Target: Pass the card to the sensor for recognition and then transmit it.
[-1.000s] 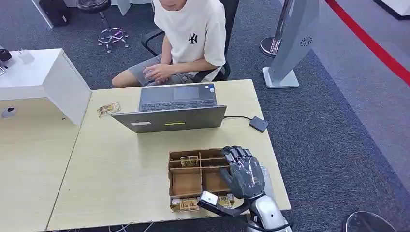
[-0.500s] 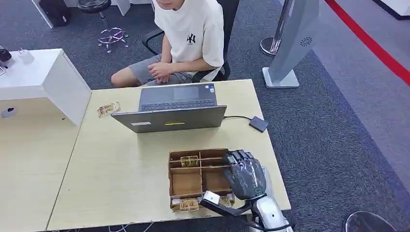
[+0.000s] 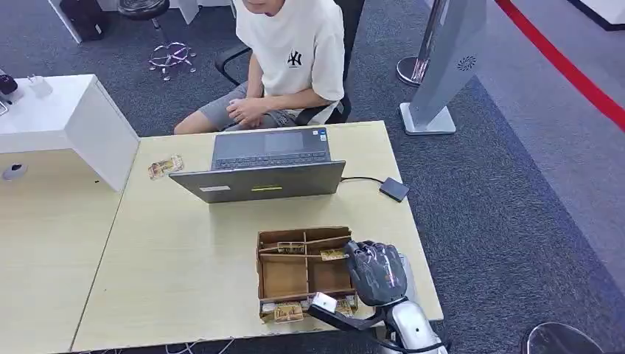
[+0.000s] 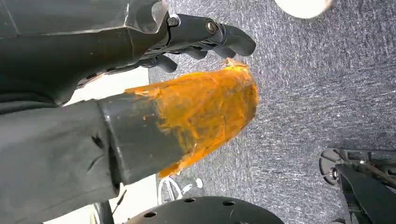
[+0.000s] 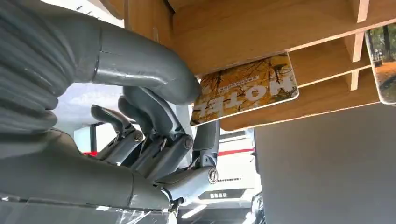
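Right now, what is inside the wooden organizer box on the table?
The wooden organizer box holds hotel cards in several compartments; the right hand pinches one card by its edge. The hand covers the box's right end, so anything under it cannot be seen.

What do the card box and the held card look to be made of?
Box: thin wood or plywood, matt light brown, with slotted dividers and paler cut edges in the right wrist view. Card: probably glossy printed plastic, though coated paper is possible; it is thin with rounded corners, an autumn-tree print and the word HOTEL, pinched by the right hand.
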Controlling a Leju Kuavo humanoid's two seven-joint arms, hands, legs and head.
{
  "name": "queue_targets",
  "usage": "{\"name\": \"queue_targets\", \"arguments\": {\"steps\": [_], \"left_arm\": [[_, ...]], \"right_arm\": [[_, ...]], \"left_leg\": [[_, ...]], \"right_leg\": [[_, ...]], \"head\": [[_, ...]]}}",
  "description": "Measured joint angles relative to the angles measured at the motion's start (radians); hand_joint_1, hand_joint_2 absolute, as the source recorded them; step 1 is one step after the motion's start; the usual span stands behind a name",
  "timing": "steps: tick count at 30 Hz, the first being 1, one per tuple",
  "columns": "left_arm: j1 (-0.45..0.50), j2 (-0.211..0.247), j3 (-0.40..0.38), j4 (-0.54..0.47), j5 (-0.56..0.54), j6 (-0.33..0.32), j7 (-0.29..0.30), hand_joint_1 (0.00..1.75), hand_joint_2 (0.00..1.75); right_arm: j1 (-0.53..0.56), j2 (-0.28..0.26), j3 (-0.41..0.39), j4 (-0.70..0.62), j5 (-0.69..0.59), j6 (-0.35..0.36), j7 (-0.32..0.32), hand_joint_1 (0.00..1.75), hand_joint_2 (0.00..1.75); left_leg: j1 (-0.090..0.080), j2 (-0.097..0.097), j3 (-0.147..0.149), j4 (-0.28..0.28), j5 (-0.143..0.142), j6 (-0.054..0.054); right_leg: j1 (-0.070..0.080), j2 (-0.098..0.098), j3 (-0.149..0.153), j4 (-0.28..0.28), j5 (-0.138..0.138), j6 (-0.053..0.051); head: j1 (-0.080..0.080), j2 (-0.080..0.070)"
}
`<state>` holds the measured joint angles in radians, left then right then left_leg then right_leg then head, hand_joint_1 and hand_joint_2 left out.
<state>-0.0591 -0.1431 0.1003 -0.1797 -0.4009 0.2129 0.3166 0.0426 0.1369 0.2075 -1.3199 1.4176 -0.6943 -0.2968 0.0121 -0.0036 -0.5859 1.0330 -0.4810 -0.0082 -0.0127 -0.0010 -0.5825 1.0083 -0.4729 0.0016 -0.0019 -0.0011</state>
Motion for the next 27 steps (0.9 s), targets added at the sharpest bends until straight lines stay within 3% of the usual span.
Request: {"name": "queue_targets", "arguments": {"steps": [4, 8, 13, 15, 18, 20, 27], "left_arm": [[0.0, 0.0, 0.0, 0.0, -0.001, 0.0, 0.0, 0.0, 0.0], [0.0, 0.0, 0.008, 0.0, -0.008, 0.0, 0.003, 0.0, 0.0], [0.001, -0.001, 0.029, 0.0, -0.018, 0.0, -0.002, 0.0, 0.0], [0.0, -0.002, 0.039, 0.0, -0.019, 0.002, -0.003, 0.0, 0.0], [0.001, -0.003, 0.046, 0.0, -0.021, 0.003, -0.003, 0.0, 0.0], [0.002, -0.006, 0.056, 0.0, -0.023, 0.003, -0.004, 0.0, 0.0], [0.002, -0.012, 0.074, 0.0, -0.028, 0.003, -0.008, 0.0, 0.0]], "right_arm": [[0.002, 0.0, -0.002, -0.004, -0.032, 0.0, -0.029, 1.75, 1.75], [0.009, 0.013, -0.021, -0.028, -0.17, 0.0, -0.134, 1.75, 1.75], [0.019, 0.014, 0.016, -0.125, -0.57, 0.007, -0.114, 1.75, 1.75], [0.024, 0.007, 0.047, -0.213, -0.772, 0.052, -0.123, 1.75, 1.75], [0.031, 0.006, 0.057, -0.272, -0.87, 0.078, -0.135, 1.75, 1.75], [0.042, 0.006, 0.059, -0.375, -1.022, 0.126, -0.168, 1.75, 1.75], [0.073, 0.006, 0.059, -0.538, -1.144, 0.193, -0.198, 1.75, 1.75]], "left_leg": [[0.0, 0.0, 0.0, 0.0, 0.0, 0.0], [0.0, 0.0, 0.0, 0.0, 0.0, 0.0], [0.0, 0.0, 0.0, 0.0, 0.0, 0.0], [0.0, 0.0, 0.0, 0.0, 0.0, 0.0], [0.0, 0.0, 0.0, 0.0, 0.0, 0.0], [0.0, 0.0, 0.0, 0.0, 0.0, 0.0], [0.0, 0.0, 0.0, 0.0, 0.0, 0.0]], "right_leg": [[0.0, 0.0, 0.0, 0.0, 0.0, 0.0], [0.0, 0.0, 0.0, 0.0, 0.0, 0.0], [0.0, 0.0, 0.0, 0.0, 0.0, 0.0], [0.0, 0.0, 0.0, 0.0, 0.0, 0.0], [0.0, 0.0, 0.0, 0.0, 0.0, 0.0], [0.0, 0.0, 0.0, 0.0, 0.0, 0.0], [0.0, 0.0, 0.0, 0.0, 0.0, 0.0]], "head": [[0.0, 0.0], [0.0, 0.0], [0.0, 0.0], [0.0, 0.0], [0.0, 0.0], [0.0, 0.0], [0.0, 0.0]]}}
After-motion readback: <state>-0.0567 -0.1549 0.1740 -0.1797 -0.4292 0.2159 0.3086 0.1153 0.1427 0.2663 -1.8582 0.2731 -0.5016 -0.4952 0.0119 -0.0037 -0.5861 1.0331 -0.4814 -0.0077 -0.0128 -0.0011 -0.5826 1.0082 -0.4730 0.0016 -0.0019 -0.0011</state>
